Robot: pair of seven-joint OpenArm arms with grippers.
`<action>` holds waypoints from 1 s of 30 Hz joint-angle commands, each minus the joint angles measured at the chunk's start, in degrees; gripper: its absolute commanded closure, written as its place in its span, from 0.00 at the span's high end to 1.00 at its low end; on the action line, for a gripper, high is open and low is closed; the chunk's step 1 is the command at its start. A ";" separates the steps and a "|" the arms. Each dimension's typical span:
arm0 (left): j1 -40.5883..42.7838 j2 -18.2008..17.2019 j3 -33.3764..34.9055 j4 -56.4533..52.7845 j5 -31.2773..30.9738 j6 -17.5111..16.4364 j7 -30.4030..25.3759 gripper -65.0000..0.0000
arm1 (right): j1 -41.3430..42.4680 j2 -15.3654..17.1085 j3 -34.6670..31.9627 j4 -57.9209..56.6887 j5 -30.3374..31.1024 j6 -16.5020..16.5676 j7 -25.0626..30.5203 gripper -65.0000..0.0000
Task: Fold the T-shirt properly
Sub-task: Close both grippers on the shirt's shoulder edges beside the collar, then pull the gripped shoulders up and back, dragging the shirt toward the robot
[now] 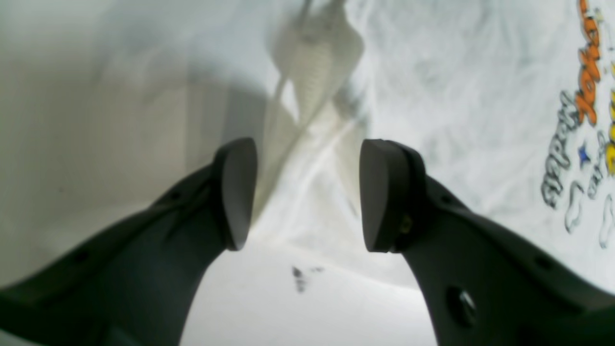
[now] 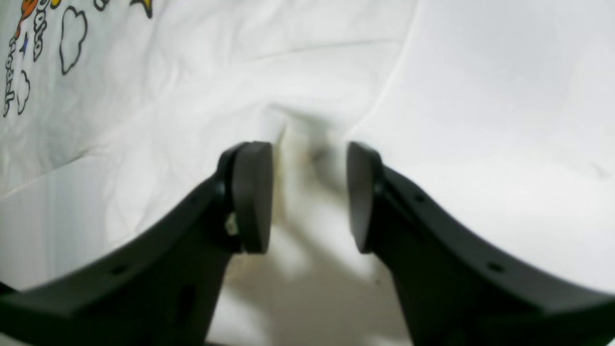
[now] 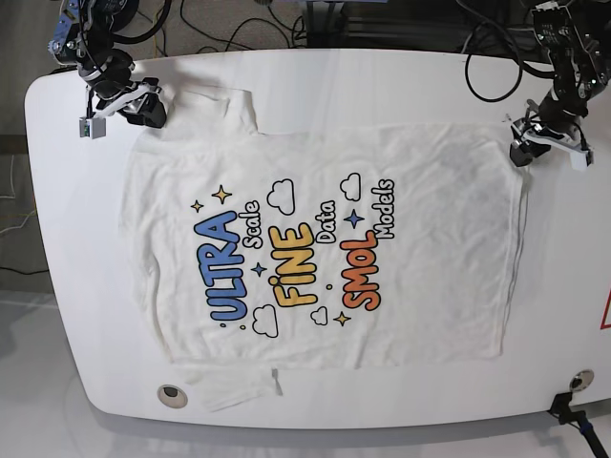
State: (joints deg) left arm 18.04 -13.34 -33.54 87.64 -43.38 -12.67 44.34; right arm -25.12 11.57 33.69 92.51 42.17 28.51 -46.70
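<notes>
The white T-shirt [image 3: 315, 258] lies spread flat on the table, print side up, with blue, yellow and orange bubble letters. In the base view my right gripper [image 3: 148, 114] sits at the shirt's upper-left corner by a sleeve. My left gripper [image 3: 518, 153] is at the upper-right corner, on the hem. In the left wrist view the left gripper [image 1: 307, 192] stands open astride a raised fold of the T-shirt [image 1: 456, 96]. The right gripper [image 2: 310, 197] is also open, a ridge of the T-shirt [image 2: 192, 86] rising between its fingers without being pinched.
The white table [image 3: 382, 86] has rounded corners and its edge runs close behind both arms. Cables [image 3: 229, 29] hang behind the far edge. Round fittings [image 3: 172, 393] sit near the front corners. A sleeve [image 3: 234, 386] pokes out at the shirt's front-left.
</notes>
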 commanded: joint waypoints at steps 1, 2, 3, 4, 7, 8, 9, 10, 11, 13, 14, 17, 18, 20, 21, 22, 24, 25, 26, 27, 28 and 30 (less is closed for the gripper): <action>-1.26 -1.18 -0.32 -1.61 -2.08 -0.90 0.21 0.48 | -0.45 0.58 0.24 0.38 -1.38 -0.63 -1.39 0.39; -1.68 -1.20 -0.22 -2.56 -2.42 -1.08 0.57 0.48 | -0.35 0.63 0.20 0.56 -1.26 -0.61 -1.42 0.39; -2.01 -1.08 -0.18 -3.36 -2.63 -1.23 0.66 0.48 | -0.39 0.61 0.24 0.43 -1.26 -0.63 -1.33 0.39; -2.22 -1.07 0.01 -3.98 -2.84 -1.44 0.63 0.48 | -0.52 0.54 0.32 0.42 -1.26 -0.64 -1.43 0.39; -2.82 -0.84 0.05 -5.61 -3.27 -2.89 1.35 0.48 | -0.47 0.55 0.24 0.42 -1.16 -0.58 -1.35 0.39; -2.86 -0.79 -0.03 -6.00 -3.54 -3.39 1.68 0.48 | -0.46 0.52 0.28 0.42 -1.22 -0.53 -1.35 0.39; -2.92 -0.61 -0.08 -6.20 -3.92 -4.16 2.07 0.48 | -0.36 0.57 0.28 0.46 -1.24 -0.59 -1.41 0.39; -2.91 -0.55 -0.05 -6.66 -4.29 -4.86 2.53 0.48 | -0.47 0.55 0.38 0.51 -1.33 -0.56 -1.37 0.39; -3.01 -0.52 -0.03 -6.82 -4.73 -5.53 3.07 0.48 | -0.43 0.57 0.29 0.57 -1.21 -0.69 -1.38 0.39; -3.01 -0.51 0.07 -7.78 -6.21 -6.62 3.75 0.49 | -0.38 0.49 0.35 0.48 -1.08 -0.66 -1.48 0.39; -3.24 -0.47 -0.22 -8.28 -7.14 -7.17 4.28 0.49 | -0.38 0.51 0.29 0.42 -1.11 -0.62 -1.46 0.39; -3.38 -0.23 -1.11 -9.74 -10.02 -8.86 6.70 0.48 | -0.38 0.47 0.40 0.33 -1.04 -0.60 -1.62 0.39; -3.50 -0.19 -1.37 -10.10 -10.54 -9.27 7.70 0.48 | -0.40 0.45 0.38 0.38 -1.00 -0.62 -1.72 0.39; -3.83 -0.16 -0.81 -9.98 -10.61 -10.05 5.85 0.38 | -0.16 0.39 0.03 0.36 0.13 -0.09 -1.45 0.37; -3.90 -0.18 -0.63 -10.00 -10.48 -10.34 5.69 0.34 | -0.09 0.33 0.08 0.28 0.16 -0.12 -1.51 0.35; -3.94 -0.20 -0.63 -10.16 -10.31 -10.51 5.77 0.30 | -0.20 0.28 0.00 0.32 0.25 -0.03 -1.56 0.33; -4.08 -0.13 -0.57 -9.90 -10.46 -10.78 5.81 0.21 | -0.15 0.25 0.05 0.25 0.17 0.00 -1.77 0.22; -4.06 -0.11 -0.71 -9.98 -10.44 -10.99 6.01 0.15 | -0.09 0.24 -0.01 0.03 0.14 0.07 -1.94 0.17; -3.97 -0.06 -0.81 -9.86 -10.37 -11.03 6.33 0.10 | -0.01 0.26 0.01 -0.02 0.23 0.23 -2.16 0.10; -3.82 -0.10 -0.85 -9.80 -10.19 -11.23 6.67 0.06 | 0.01 0.26 -0.13 -0.14 0.12 0.45 -2.16 0.04; -3.84 0.01 -0.98 -9.80 -10.15 -11.35 7.14 0.02 | 0.07 0.23 -0.10 -0.15 -0.13 0.68 -2.29 0.00; -3.66 0.03 -0.80 -9.77 -9.20 -11.26 7.60 0.00 | 0.23 0.27 -0.32 -0.46 -0.08 1.23 -2.36 0.00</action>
State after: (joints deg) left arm 14.17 -12.71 -34.22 77.17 -53.65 -24.05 50.83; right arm -24.75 11.27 33.39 91.74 42.46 28.82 -48.23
